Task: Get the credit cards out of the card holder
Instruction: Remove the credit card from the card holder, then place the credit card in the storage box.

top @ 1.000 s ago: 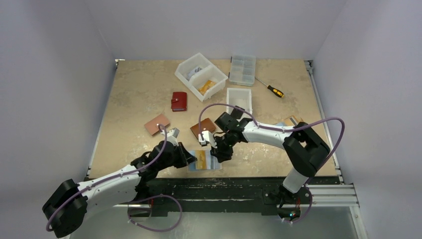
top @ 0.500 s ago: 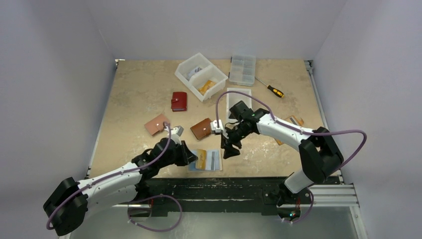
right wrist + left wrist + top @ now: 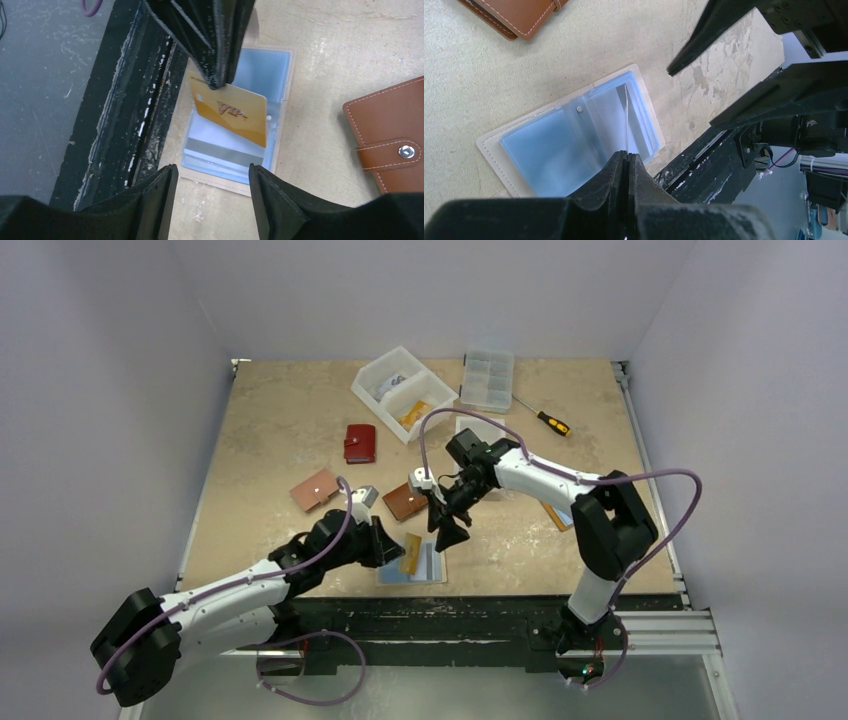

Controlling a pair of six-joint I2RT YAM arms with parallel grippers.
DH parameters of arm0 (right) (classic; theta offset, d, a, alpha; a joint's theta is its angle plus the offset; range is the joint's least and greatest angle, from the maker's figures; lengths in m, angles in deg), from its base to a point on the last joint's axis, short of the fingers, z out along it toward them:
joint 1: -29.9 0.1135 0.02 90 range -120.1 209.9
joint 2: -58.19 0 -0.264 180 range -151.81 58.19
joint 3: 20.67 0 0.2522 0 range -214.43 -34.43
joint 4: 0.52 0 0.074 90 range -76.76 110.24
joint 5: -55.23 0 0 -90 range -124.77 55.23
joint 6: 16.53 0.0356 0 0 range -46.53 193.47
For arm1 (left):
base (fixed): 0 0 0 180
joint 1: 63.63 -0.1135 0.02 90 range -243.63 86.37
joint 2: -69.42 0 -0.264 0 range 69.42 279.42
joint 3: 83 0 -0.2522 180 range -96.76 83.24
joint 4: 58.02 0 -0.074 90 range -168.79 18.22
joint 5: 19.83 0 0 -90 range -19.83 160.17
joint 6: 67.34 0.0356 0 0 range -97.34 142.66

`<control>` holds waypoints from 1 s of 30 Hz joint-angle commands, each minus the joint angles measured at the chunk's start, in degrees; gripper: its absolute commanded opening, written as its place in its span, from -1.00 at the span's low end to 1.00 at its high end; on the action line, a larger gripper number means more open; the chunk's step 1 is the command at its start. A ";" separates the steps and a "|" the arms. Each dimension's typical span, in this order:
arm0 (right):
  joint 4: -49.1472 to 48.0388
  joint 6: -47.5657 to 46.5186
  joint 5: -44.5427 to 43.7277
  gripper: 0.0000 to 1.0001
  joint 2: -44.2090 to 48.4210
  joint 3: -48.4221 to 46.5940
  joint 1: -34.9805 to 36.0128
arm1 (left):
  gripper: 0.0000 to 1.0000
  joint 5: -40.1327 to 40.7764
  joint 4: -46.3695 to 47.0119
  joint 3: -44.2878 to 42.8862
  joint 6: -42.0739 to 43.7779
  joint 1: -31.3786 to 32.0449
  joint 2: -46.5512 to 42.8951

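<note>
The card holder (image 3: pixel 428 568) lies open near the table's front edge, with light blue clear sleeves and a beige border; it also shows in the left wrist view (image 3: pixel 549 150) and the right wrist view (image 3: pixel 267 65). My left gripper (image 3: pixel 397 545) is shut on a gold "VIP" credit card (image 3: pixel 232 114) and holds it tilted just above the holder. The card shows edge-on in the left wrist view (image 3: pixel 626 117). A card with a grey stripe (image 3: pixel 222 149) lies in a sleeve. My right gripper (image 3: pixel 446 530) is open and empty, hovering just right of the holder (image 3: pixel 212 172).
A brown snap wallet (image 3: pixel 405 502) lies just behind the holder, a tan wallet (image 3: pixel 315 490) and a red wallet (image 3: pixel 360 443) to the left. A white divided bin (image 3: pixel 404 392), a clear organiser (image 3: pixel 488 380) and a screwdriver (image 3: pixel 548 420) sit at the back.
My left gripper has lifted the gold card up off the holder. My right gripper swung right, then back left and a little farther from the table's front edge, still open.
</note>
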 commanded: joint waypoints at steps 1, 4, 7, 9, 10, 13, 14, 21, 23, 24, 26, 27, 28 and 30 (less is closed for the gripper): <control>1.19 -0.88 1.32 0.25 -3.15 -5.24 0.14 | -1.00 -1.10 3.03 -1.87 1.52 0.38 -0.48; 2.58 -0.84 2.64 0.25 -5.88 -7.91 0.29 | -1.00 -1.46 3.67 -1.85 1.62 0.46 -0.90; 2.65 -0.23 4.20 0.25 -7.76 -9.20 0.51 | -1.00 -2.27 4.99 -1.79 1.56 0.62 -0.75; 2.79 0.14 4.84 0.25 -8.68 -9.79 0.69 | -1.00 -2.96 5.96 -1.75 1.59 0.77 -0.41; 3.01 0.17 4.99 0.25 -8.99 -9.97 0.86 | -1.00 -3.26 6.62 -1.73 1.60 0.79 -0.21; 3.47 0.05 5.57 0.21 -9.32 -10.13 1.27 | -1.00 -3.97 7.86 -1.89 1.63 0.91 0.62; 3.48 0.00 5.77 0.19 -9.28 -10.02 1.45 | -1.00 -4.22 8.27 -1.96 1.68 0.95 0.92; 4.52 -0.69 7.13 -0.10 -9.73 -9.50 1.79 | -1.00 -4.92 9.87 -2.26 1.83 1.16 2.15; 5.37 -1.12 7.82 -0.24 -10.12 -9.50 1.80 | -1.00 -4.75 10.09 -2.24 1.89 1.16 2.13; 5.59 -1.29 8.13 -0.31 -10.23 -9.48 1.81 | -1.00 -4.63 10.12 -2.29 1.96 1.16 2.09; 5.85 -1.47 8.69 -0.49 -10.35 -9.38 1.74 | -1.00 -4.34 10.09 -2.35 2.05 1.18 1.94; 6.01 -1.61 9.14 -0.62 -10.33 -9.40 1.77 | -1.00 -3.85 9.89 -2.35 2.08 1.23 1.79; 6.28 -1.78 9.49 -0.77 -10.33 -9.44 1.76 | -1.00 -3.43 9.56 -2.30 1.99 1.19 1.66; 6.46 -1.87 9.82 -1.00 -10.05 -9.53 1.79 | -1.00 -2.06 8.65 -2.33 2.02 1.16 0.77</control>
